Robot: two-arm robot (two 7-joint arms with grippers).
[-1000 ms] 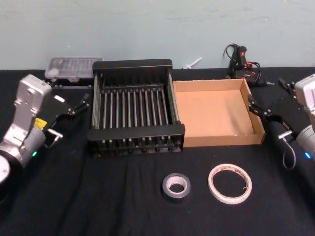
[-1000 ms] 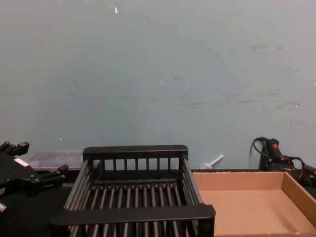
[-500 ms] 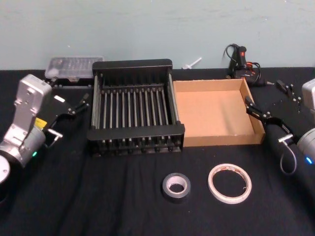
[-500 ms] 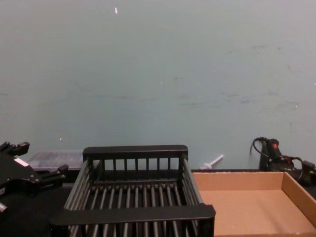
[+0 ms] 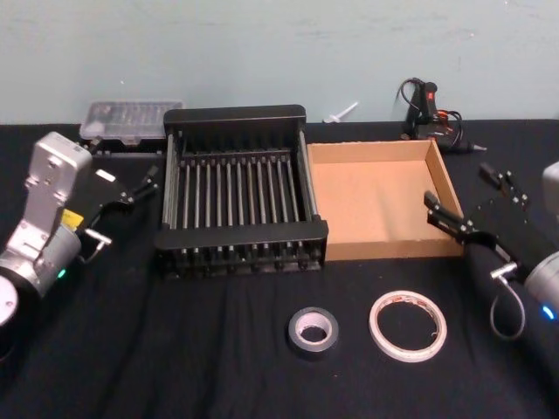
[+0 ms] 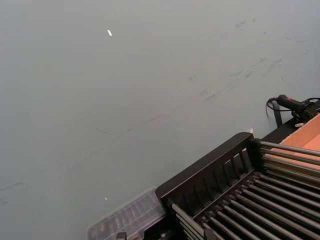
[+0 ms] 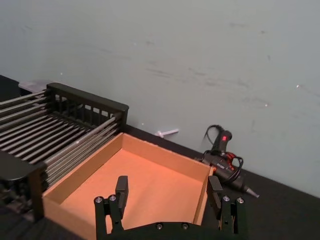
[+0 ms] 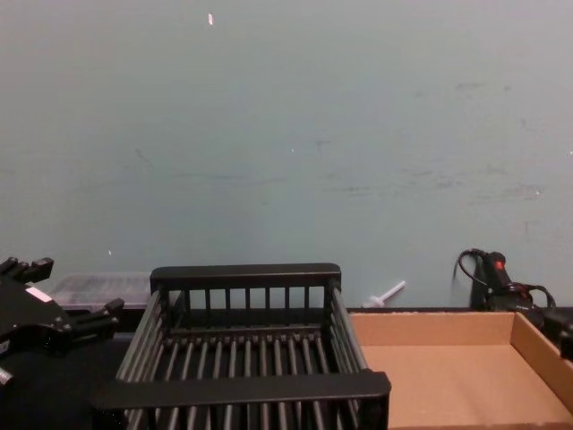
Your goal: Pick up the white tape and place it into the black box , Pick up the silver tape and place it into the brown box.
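Observation:
The white tape [image 5: 408, 326] lies flat on the black cloth at the front, right of centre. The silver tape [image 5: 313, 332] lies just to its left. Behind them stand the black box [image 5: 240, 201] and, touching its right side, the brown box [image 5: 376, 199], both empty. My right gripper [image 5: 455, 182] hangs open by the brown box's right wall, behind and to the right of the white tape. From the right wrist, its open gripper [image 7: 168, 187] frames the brown box [image 7: 145, 185]. My left gripper [image 5: 127, 168] is parked open to the left of the black box [image 8: 246, 276].
A clear plastic case [image 5: 131, 120] sits behind the left gripper. A glue gun with cables [image 5: 428, 109] lies behind the brown box, and a small white piece [image 5: 342, 112] lies by the wall. Black cloth stretches open around both tapes.
My right gripper has moved forward and slightly left along the brown box's right wall, closer to the white tape. The left arm and both tapes have not moved.

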